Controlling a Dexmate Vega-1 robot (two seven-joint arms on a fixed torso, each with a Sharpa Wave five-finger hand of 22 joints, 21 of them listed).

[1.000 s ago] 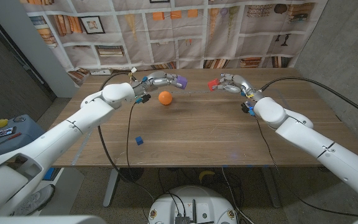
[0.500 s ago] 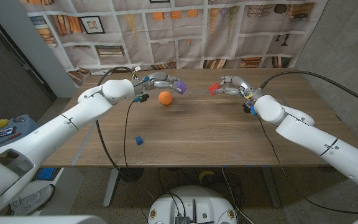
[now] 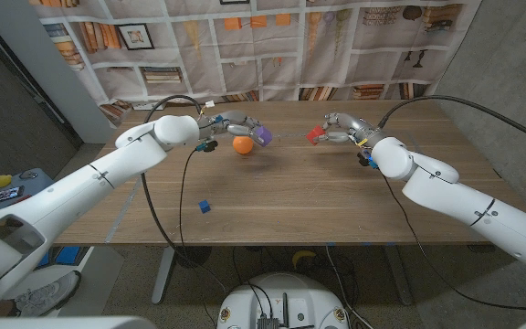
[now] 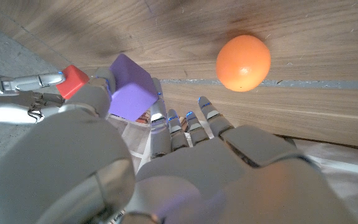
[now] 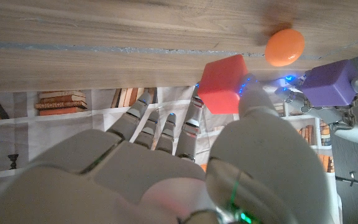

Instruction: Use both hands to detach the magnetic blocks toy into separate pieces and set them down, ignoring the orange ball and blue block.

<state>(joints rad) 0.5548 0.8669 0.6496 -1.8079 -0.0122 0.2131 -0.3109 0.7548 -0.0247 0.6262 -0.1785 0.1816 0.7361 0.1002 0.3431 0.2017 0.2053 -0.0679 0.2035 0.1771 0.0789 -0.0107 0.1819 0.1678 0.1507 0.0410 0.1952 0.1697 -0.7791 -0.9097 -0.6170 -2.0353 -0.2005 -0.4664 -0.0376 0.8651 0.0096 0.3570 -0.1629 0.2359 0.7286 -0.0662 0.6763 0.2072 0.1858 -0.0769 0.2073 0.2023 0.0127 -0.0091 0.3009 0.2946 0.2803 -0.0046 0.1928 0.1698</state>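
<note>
Fingers of left hand (image 3: 237, 122) partly behind purple block (image 3: 261, 135).

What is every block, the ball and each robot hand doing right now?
Purple block: held by left hand, apart from red.
Red block: held by right hand.
Orange ball: on the table, untouched.
Blue block: on the table, alone.

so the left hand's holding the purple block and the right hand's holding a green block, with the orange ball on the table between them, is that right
Not quite: the right hand holds a red cube-shaped block, not a green one, as the right wrist view shows. The left hand holds the purple cube-shaped block, but the orange ball sits on the wooden table under the left hand, not between the two.
</note>
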